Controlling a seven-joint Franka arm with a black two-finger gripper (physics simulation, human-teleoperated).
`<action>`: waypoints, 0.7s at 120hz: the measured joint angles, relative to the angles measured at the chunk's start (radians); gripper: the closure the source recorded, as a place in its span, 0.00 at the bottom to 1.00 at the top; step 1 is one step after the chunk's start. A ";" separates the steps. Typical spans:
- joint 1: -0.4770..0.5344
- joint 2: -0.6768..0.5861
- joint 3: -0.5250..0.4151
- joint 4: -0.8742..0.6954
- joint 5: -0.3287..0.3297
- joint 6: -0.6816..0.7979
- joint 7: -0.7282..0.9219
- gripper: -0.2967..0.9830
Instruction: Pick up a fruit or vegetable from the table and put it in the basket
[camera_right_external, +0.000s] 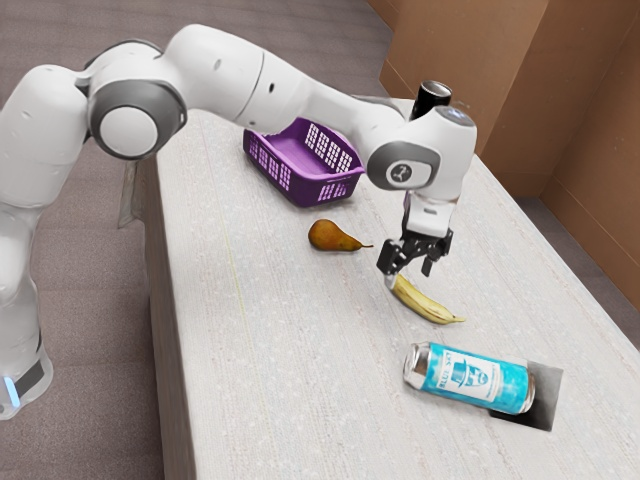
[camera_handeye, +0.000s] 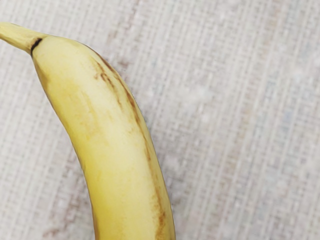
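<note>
There are two fruits, one banana and one pear, both lying on the counter. One blue-labelled can lies on its side, overlapping a dark square patch, and one black cylindrical container stands partly behind the arm.

The counter is pale, with a woven-looking grain in the wrist view. Around it are a grey-brown floor and brown panelled walls.

The one basket is purple plastic with latticed sides, near the pear; its purple inner floor shows, though part of the basket is behind the arm. What the black container holds cannot be told.

The claw is low over one end of the banana, its two fingers standing apart, gripping nothing.
</note>
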 joint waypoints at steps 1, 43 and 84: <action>0.000 0.001 0.000 0.000 0.000 0.001 0.000 0.23; -0.001 0.032 0.008 0.002 -0.001 0.039 -0.007 0.23; -0.007 0.056 0.008 0.005 -0.001 0.074 -0.011 0.23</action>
